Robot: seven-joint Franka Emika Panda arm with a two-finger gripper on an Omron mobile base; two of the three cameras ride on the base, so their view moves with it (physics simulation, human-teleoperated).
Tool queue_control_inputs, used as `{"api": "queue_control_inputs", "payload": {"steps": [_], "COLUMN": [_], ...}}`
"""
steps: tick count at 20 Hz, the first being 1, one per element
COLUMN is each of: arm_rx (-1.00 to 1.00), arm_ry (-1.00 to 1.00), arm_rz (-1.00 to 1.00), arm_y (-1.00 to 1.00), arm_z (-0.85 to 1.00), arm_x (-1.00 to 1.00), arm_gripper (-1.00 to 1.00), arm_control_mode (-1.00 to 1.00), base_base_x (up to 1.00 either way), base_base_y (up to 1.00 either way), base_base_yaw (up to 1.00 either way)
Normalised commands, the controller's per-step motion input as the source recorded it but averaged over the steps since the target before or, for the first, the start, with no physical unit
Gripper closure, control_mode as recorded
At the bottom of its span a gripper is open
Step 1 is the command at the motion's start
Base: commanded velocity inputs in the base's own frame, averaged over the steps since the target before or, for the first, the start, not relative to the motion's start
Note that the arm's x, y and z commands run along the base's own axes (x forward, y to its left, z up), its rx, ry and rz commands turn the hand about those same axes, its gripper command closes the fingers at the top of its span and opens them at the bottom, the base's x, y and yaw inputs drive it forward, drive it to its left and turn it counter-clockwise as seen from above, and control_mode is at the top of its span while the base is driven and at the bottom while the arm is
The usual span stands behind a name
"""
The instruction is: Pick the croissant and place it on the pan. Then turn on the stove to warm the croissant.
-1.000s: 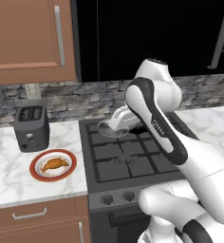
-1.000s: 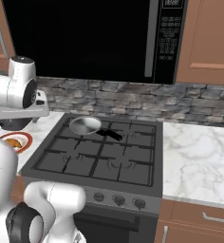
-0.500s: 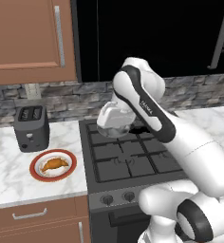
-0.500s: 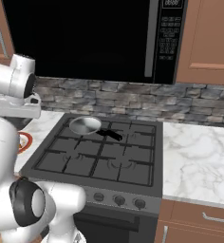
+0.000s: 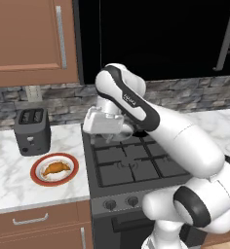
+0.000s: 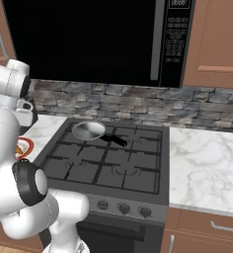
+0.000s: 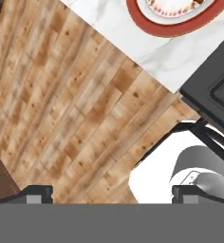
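The croissant (image 5: 56,168), small and golden, lies on a red-rimmed white plate (image 5: 39,179) on the marble counter left of the stove (image 5: 136,168). The silver pan (image 6: 88,130) sits on the stove's back left burner, its black handle (image 6: 114,140) pointing right. My hand (image 5: 106,125) hangs high over the floor in front of the counter and stove, to the right of the plate and above it. In the hand view my gripper (image 7: 114,194) is open with nothing between its fingertips (image 7: 36,193). The plate's red rim (image 7: 171,29) shows at the top of that view.
A dark toaster (image 5: 33,130) stands on the counter behind the plate. A black microwave (image 6: 89,39) hangs above the stove. Round knobs (image 6: 123,208) line the stove's front. Marble counter (image 6: 207,163) extends to the right. The wooden floor (image 7: 61,109) lies below the hand.
The arm has swung left, high in front of the stove, still short of the counter and the plate. The gripper stayed open. Croissant and pan have not moved.
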Motion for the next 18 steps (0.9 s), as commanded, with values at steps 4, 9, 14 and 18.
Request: {"api": "queue_control_inputs", "payload": {"steps": [4, 9, 14, 18], "arm_rx": [-0.08, -0.02, 0.0, 0.03], "arm_ry": [-0.04, -0.06, -0.11, -0.13], "arm_rz": [0.14, 0.12, 0.15, 0.15], "arm_y": [0.27, 0.09, 0.0, 0.0], "arm_z": [-0.3, -0.25, -0.19, -0.14], "arm_x": [0.0, 0.0, 0.0, 0.0], "arm_gripper": [-1.0, -1.0, -1.0, -1.0], "arm_control_mode": [-1.0, -1.0, -1.0, -1.0], "base_base_x": [0.0, 0.0, 0.0, 0.0], "base_base_y": [0.0, 0.0, 0.0, 0.0], "base_base_yaw": [0.0, 0.0, 0.0, 0.0]}}
